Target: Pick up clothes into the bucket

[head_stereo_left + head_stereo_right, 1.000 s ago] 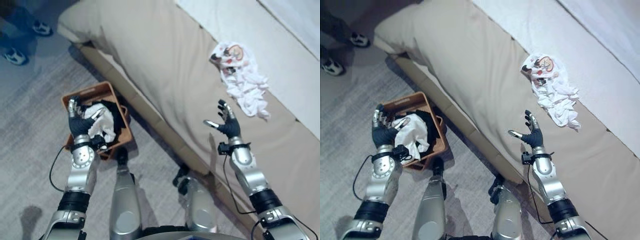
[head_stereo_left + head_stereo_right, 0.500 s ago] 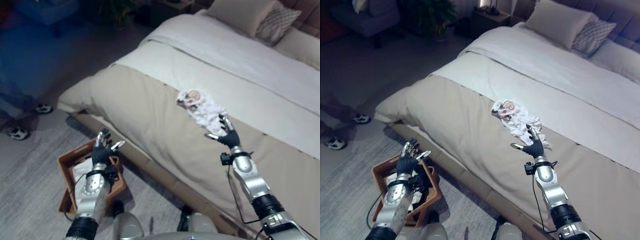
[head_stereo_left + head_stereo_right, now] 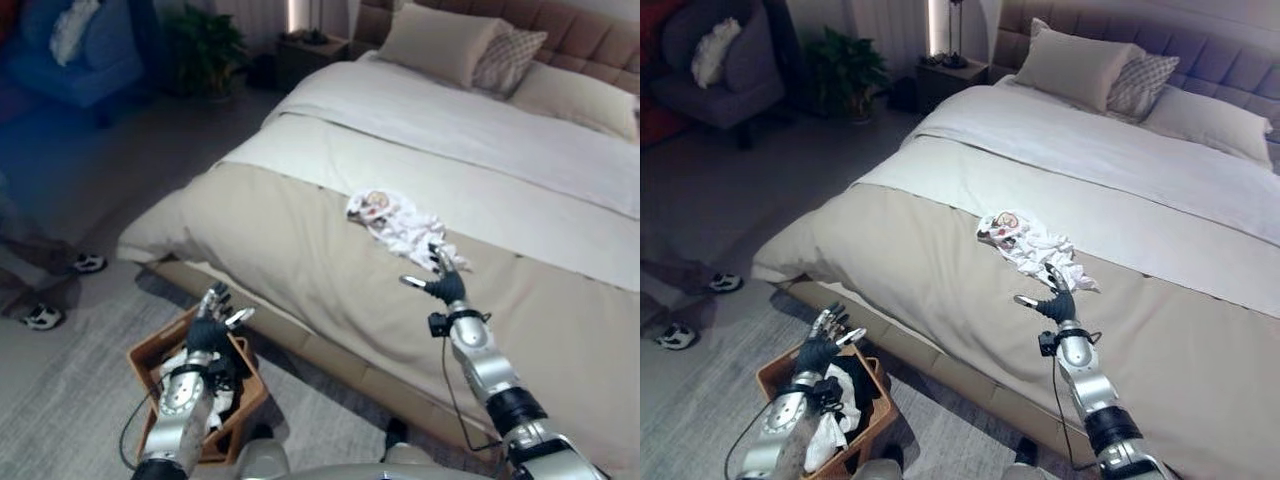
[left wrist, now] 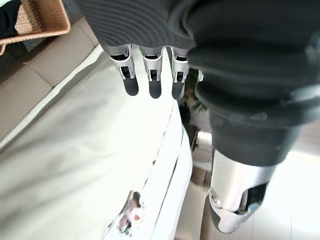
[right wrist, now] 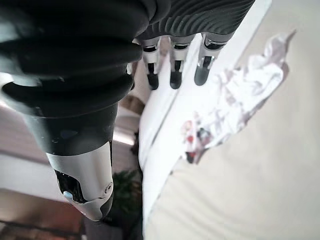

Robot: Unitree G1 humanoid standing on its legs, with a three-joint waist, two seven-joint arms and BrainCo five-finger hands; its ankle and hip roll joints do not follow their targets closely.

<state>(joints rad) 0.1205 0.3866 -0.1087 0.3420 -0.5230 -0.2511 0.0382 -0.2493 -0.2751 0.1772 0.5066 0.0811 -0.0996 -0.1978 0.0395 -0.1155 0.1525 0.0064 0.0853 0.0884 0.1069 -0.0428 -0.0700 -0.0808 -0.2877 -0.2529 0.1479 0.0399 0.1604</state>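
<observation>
a crumpled white garment (image 3: 400,221), thin cloth bunched into folds with a small red and dark print at one end, lies on the bed (image 3: 300,250) where the beige cover meets the white sheet. the right hand (image 3: 441,280) hovers just beside the garment's nearer end, above the beige cover, with its silver, dark-tipped fingers (image 5: 173,67) spread straight and its thumb out to the side, holding nothing; whether a fingertip grazes the cloth cannot be told.

down on the floor beside the bed stands the bucket (image 3: 150,365), a rectangular orange-brown basket with a rim that looks woven. soft white and black clothes (image 3: 835,415) are heaped loosely inside it. the left hand (image 3: 212,322) is raised over the basket's far edge, fingers (image 4: 150,75) straight and fanned, thumb apart, empty.

the bed is wide and smooth, the beige cover falling over the near side onto a tan padded base. plump pillows (image 3: 1080,65), one with a fine check pattern, lean at a tufted headboard. a pale grey rug (image 3: 80,420) with a faint ribbed texture lies under the basket. a person's white shoes (image 3: 60,290) show on the floor beyond the basket, and a dark armchair (image 3: 720,70) and a leafy plant (image 3: 845,70) stand farther back.
</observation>
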